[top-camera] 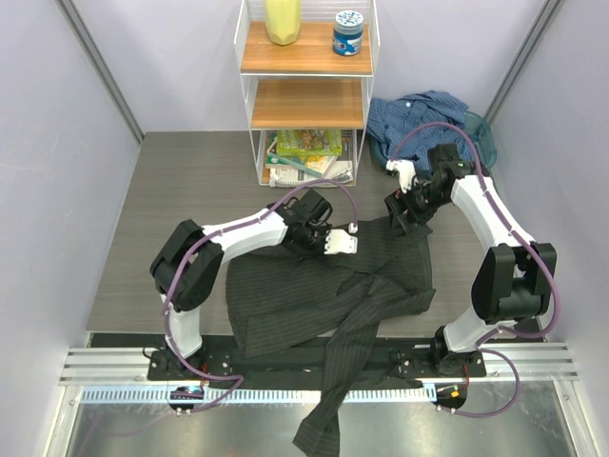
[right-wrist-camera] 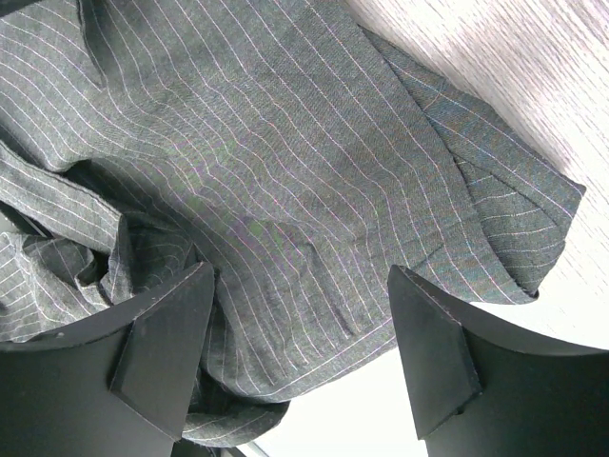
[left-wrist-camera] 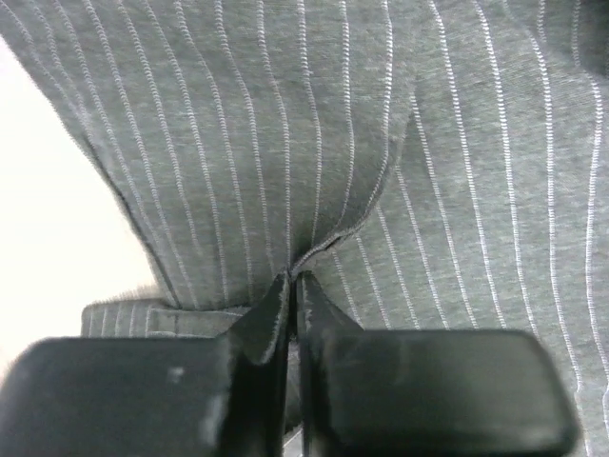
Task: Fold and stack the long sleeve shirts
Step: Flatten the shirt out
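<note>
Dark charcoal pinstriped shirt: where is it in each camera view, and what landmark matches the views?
Top external: the dark charcoal pinstriped cloth shirt lies spread at centre, one sleeve hanging over the near edge.
Left wrist: it fills the frame, a fold pinched in the left gripper.
Right wrist: it covers left and centre, under the open right gripper.
Shared landmark: the grey wood-grain table, top right in the right wrist view.

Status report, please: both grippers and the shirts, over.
Left gripper shut on pinstriped shirt. Right gripper open over it. Blue shirt crumpled far right, untouched. One sleeve hangs off table edge.
</note>
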